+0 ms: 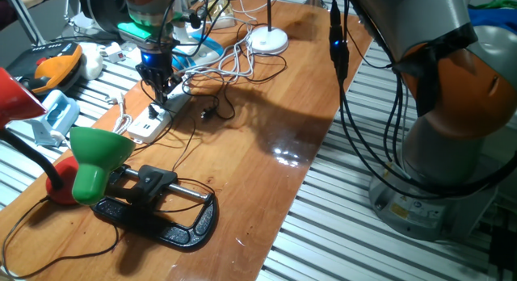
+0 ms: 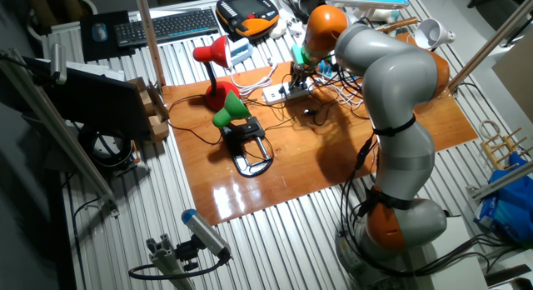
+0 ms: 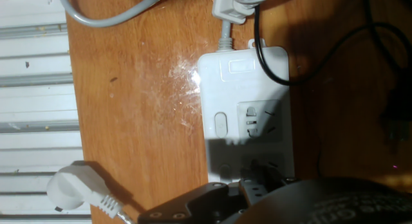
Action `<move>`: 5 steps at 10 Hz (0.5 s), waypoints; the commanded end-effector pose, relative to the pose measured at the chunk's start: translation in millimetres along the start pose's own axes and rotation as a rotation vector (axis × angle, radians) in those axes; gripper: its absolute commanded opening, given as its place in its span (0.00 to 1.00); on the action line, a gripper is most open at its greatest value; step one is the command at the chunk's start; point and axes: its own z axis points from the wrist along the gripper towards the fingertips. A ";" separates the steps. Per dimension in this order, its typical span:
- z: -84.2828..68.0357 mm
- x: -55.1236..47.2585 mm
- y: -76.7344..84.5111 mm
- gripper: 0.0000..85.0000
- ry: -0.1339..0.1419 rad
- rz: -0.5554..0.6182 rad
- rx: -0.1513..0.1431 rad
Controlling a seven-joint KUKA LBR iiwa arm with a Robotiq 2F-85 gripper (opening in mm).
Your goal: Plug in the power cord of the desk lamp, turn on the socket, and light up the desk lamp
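The white socket strip (image 3: 244, 76) lies on the wooden table, also in one fixed view (image 1: 156, 118) and the other fixed view (image 2: 283, 93). My gripper (image 3: 261, 180) hangs low over the strip's second outlet. It also shows in one fixed view (image 1: 161, 90) and the other fixed view (image 2: 301, 77). Its dark fingers look closed on a black plug whose thin black cord (image 3: 273, 63) crosses the strip's end. The first outlet (image 3: 261, 121) and its switch (image 3: 221, 125) are uncovered. The green desk lamp (image 1: 95, 156) is held in a black clamp (image 1: 161, 216).
A red lamp (image 1: 20, 103) stands at the left edge. A loose white plug (image 3: 74, 188) lies beside the strip. White cables (image 1: 234, 65) and a round white base (image 1: 268, 40) lie behind it. The table edge and metal slats (image 3: 32, 108) are close by.
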 end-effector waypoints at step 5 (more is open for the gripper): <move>1.7 -0.2 0.1 0.00 -0.001 -0.001 0.000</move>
